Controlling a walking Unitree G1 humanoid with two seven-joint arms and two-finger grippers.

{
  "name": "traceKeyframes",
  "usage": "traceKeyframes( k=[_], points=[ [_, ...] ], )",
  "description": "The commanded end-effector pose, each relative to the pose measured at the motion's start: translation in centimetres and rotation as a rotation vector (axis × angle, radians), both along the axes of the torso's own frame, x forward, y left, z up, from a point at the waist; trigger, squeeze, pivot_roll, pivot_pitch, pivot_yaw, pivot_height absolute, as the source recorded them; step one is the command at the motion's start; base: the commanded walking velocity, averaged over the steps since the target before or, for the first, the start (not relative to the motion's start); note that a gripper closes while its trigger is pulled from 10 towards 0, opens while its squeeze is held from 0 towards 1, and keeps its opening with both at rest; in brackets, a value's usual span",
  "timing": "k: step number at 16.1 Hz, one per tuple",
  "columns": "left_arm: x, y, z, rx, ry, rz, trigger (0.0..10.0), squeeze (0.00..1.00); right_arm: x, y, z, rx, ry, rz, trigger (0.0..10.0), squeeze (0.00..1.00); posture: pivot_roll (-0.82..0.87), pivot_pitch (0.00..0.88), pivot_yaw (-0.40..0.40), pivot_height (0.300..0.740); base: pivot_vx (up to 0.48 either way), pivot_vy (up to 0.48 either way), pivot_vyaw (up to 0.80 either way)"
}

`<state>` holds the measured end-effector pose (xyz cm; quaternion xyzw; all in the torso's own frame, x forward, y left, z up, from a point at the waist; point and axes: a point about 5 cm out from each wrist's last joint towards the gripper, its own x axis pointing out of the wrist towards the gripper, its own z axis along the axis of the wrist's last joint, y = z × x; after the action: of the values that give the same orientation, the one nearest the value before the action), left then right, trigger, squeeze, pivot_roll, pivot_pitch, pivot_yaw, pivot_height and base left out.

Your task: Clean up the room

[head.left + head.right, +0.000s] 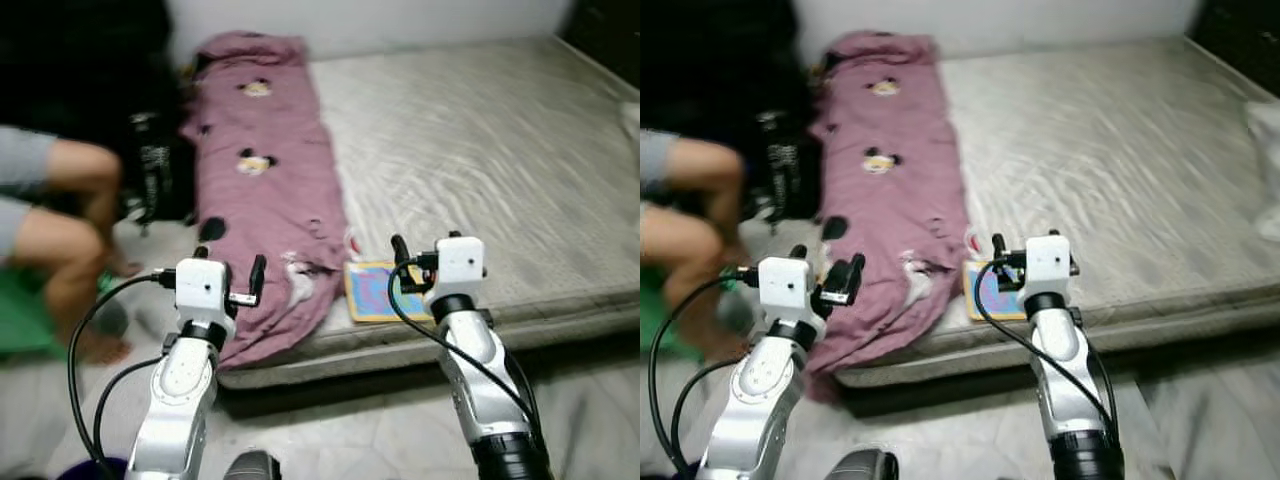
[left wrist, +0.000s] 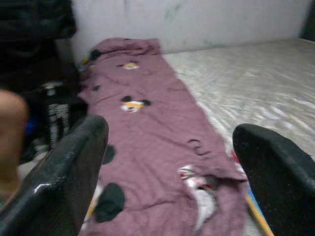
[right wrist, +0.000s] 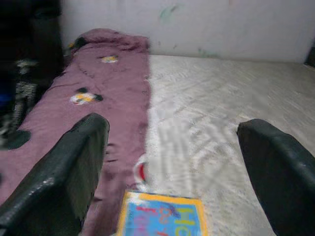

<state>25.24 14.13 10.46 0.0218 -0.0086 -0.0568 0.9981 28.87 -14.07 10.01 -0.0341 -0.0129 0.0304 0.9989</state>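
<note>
Both arms up at the near edge of the low grey-white quilted mattress [image 1: 480, 150]. Left gripper [image 1: 226, 276] fingers spread, nothing held, hovering over the near end of the mauve cartoon-print blanket [image 1: 262, 180], which runs in a long strip down the mattress's left side, near end drooping over the edge. Right gripper [image 1: 412, 266] also spread and empty, just above the flat yellow-bordered blue picture book [image 3: 162, 219] lying at the near edge, beside the blanket. Book looks light, stiff, thin; lying flat, so likely best pinched at the overhanging near edge. Blanket soft, floppy; bunch a fold to grab. Person's bare legs [image 1: 70, 230] on the left, near a black bag [image 1: 150, 165].
</note>
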Motion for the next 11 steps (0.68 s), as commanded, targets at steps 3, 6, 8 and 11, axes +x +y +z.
traceKeyframes(
  k=[3,6,8,11],
  points=[
    [-0.11,0.70,-0.13,0.017,0.007,0.023,10.0,0.00,0.01,0.81,-0.02,0.009,0.000,0.024,10.0,0.00,0.02,0.070,-0.012,0.740,0.000,0.000,0.80],
    [-0.02,0.67,-0.16,0.018,0.010,0.020,10.0,0.00,0.07,0.83,-0.02,0.011,-0.001,0.026,10.0,0.00,0.02,0.068,-0.012,0.740,0.000,0.000,0.80],
    [0.04,0.66,-0.17,0.019,0.008,0.018,10.0,0.00,0.11,0.85,-0.05,0.019,0.000,0.025,10.0,0.00,0.02,0.064,-0.013,0.740,0.000,0.000,0.00],
    [0.04,0.49,-0.09,0.020,-0.002,0.006,10.0,0.00,0.17,0.82,-0.07,0.021,0.000,0.027,10.0,0.00,0.02,0.060,-0.014,0.740,0.000,0.000,0.00]
  ],
)
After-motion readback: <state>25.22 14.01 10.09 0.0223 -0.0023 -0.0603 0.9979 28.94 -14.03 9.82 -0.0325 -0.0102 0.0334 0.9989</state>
